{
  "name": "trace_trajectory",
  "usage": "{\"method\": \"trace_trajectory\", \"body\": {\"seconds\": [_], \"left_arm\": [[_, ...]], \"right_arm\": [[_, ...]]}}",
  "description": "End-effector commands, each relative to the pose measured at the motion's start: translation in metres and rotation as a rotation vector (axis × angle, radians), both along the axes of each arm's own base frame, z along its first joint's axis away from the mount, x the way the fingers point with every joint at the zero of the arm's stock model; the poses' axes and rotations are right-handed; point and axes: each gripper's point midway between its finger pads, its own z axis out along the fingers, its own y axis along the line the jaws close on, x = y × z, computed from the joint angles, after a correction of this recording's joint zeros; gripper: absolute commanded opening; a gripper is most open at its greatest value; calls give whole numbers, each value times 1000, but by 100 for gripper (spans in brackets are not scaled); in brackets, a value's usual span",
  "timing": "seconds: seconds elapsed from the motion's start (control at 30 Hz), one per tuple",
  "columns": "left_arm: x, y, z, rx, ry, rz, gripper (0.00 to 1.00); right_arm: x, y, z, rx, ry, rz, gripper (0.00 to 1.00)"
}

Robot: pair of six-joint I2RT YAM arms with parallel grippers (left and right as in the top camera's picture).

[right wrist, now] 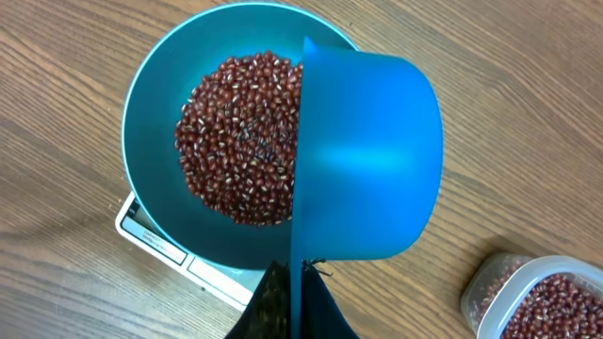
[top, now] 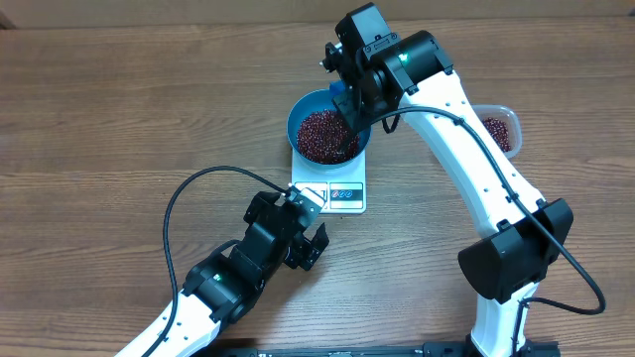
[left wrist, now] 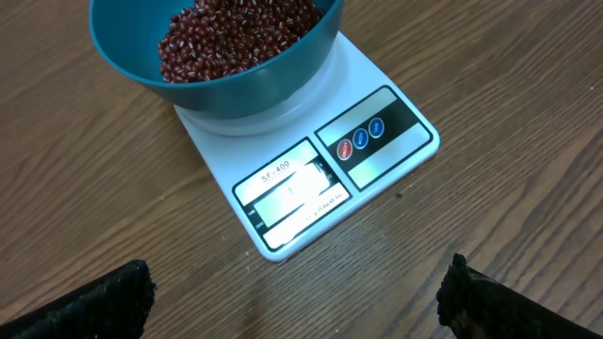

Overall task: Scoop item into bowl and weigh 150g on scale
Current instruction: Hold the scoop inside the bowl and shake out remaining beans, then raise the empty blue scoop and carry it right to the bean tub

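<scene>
The teal bowl [top: 298, 119] stands on the white scale [top: 342, 196], with a heap of red-brown beans [top: 319, 134] inside it. My right gripper [right wrist: 300, 282] is shut on the handle of a blue scoop [right wrist: 367, 160]. The scoop is turned on its side above the bowl's [right wrist: 160, 85] right half, its back to the camera, hiding part of the beans [right wrist: 240, 141]. My left gripper [left wrist: 294, 292] stands wide open over bare wood just in front of the scale [left wrist: 377, 141]. Nothing is between its fingers. The bowl [left wrist: 236, 89] fills the top of that view.
A clear plastic tub [top: 499, 129] holding more beans sits to the right of the bowl, partly behind my right arm. It also shows as the tub [right wrist: 537, 297] in the lower right of the right wrist view. Wooden tabletop surrounds everything.
</scene>
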Motion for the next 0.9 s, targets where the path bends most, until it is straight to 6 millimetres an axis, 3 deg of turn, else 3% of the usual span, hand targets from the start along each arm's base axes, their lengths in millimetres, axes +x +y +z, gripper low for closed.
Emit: {"method": "trace_trajectory", "body": {"seconds": [0.0, 0.5, 0.87], "left_arm": [[1, 3, 0, 11, -11, 5, 100], [1, 3, 0, 11, -11, 5, 100], [1, 3, 0, 11, -11, 5, 100]], "right_arm": [[3, 1, 32, 40, -84, -5, 4], [0, 2, 31, 46, -69, 0, 4], [-15, 23, 33, 189, 19, 57, 4]]}}
